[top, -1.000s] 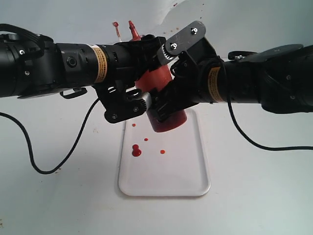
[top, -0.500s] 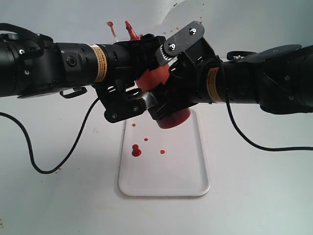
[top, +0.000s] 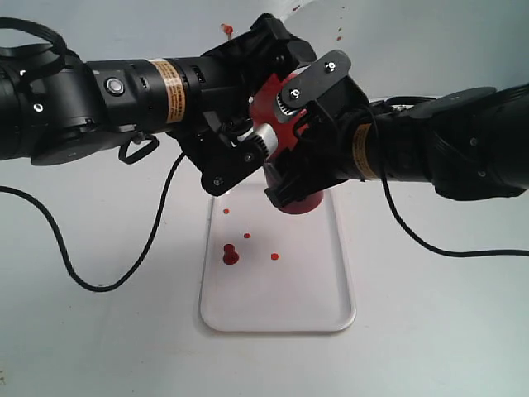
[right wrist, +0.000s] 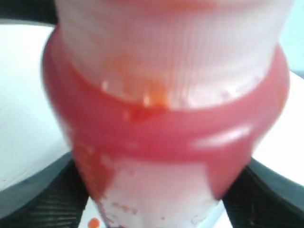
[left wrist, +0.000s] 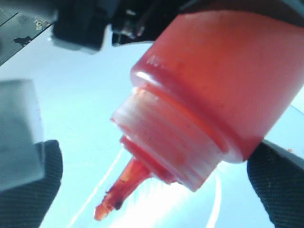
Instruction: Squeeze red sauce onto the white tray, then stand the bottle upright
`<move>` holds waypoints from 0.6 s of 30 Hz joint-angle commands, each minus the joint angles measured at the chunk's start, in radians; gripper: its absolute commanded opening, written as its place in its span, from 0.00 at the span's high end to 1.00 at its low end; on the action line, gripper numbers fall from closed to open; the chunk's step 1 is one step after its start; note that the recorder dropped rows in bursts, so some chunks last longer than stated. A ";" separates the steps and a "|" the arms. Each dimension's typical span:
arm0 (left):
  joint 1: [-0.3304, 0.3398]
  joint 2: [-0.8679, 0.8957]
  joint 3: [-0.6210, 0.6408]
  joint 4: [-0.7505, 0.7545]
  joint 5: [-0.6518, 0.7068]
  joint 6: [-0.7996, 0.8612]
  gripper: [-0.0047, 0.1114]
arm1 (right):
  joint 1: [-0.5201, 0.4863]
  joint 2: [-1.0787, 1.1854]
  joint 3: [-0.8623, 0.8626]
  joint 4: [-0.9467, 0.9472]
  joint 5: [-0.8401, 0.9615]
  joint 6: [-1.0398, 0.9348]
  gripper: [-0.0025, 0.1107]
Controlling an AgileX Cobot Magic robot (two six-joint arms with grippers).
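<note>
Closest up is the white tray (top: 281, 310), flat on the table (top: 430, 331); red sauce (top: 231, 255) sits on its left half, one fat blob plus a few small drops further back; over the tray's far end the bottle (top: 302, 203) is tilted, top leaning left, base low, can't tell if it touches; right gripper (top: 299, 136) is clamped on the bottle's body, sides visibly pinched in; left gripper (top: 266, 95) sits around the neck end with jaws spread, one finger (left wrist: 28, 185) clear of the cap; nozzle (left wrist: 121, 187) looks smeared; pale wall (top: 430, 41) behind.
</note>
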 commanded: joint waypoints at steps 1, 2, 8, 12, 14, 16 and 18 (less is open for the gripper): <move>-0.005 -0.011 -0.008 -0.021 -0.049 -0.012 0.06 | -0.002 -0.010 -0.006 0.005 0.016 -0.002 0.98; -0.005 -0.013 -0.008 -0.021 -0.054 -0.012 0.06 | -0.002 -0.010 -0.006 0.005 0.032 -0.002 0.98; -0.005 -0.069 -0.008 -0.265 -0.068 -0.012 0.06 | -0.025 -0.010 -0.006 -0.001 0.094 -0.002 0.98; 0.026 -0.125 -0.008 -0.490 -0.070 -0.008 0.06 | -0.107 -0.010 -0.006 0.008 0.050 0.006 0.98; 0.046 -0.140 -0.008 -0.590 -0.070 -0.013 0.06 | -0.145 -0.010 -0.006 0.008 0.021 0.006 0.98; 0.074 -0.153 -0.008 -0.731 -0.073 -0.012 0.06 | -0.201 -0.010 -0.009 0.008 -0.029 0.006 0.98; 0.103 -0.158 -0.008 -0.876 -0.082 -0.012 0.06 | -0.260 -0.003 -0.026 0.032 -0.073 0.004 0.98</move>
